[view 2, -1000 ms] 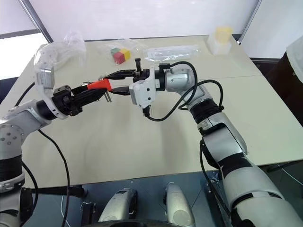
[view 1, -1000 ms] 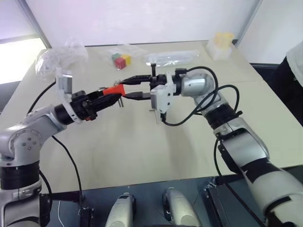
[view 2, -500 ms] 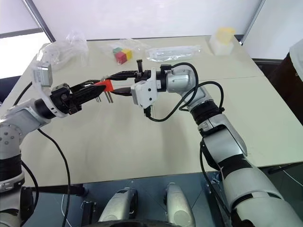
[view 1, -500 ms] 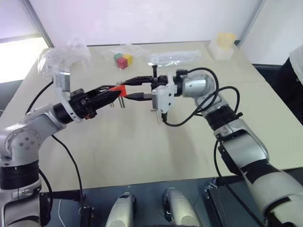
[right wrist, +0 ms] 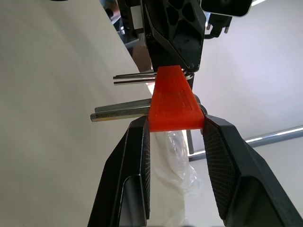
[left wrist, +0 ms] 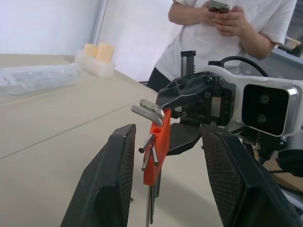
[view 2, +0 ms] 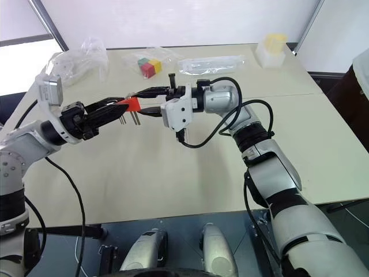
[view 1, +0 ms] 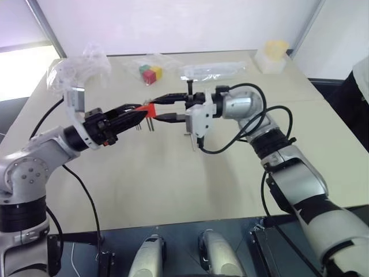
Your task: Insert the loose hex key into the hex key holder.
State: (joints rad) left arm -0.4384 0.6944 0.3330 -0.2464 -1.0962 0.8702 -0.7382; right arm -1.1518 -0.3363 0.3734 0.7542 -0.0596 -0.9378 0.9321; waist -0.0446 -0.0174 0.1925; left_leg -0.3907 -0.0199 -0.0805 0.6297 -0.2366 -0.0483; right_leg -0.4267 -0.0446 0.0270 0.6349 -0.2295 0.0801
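Two black fingers of the right gripper [right wrist: 175, 122] are clamping the wide end of the hex key holder [right wrist: 173, 101], holding it in the air above the table [view 1: 173, 173]. Facing it, the left gripper [left wrist: 168, 135] is standing with its fingers apart, the orange-red block showing in the gap without touching either pad. Several grey keys are sticking out of the holder; the loose hex key cannot be told from them. Farther back, coloured cubes [view 1: 149, 73] are lying near a crumpled plastic bag [view 1: 78, 66].
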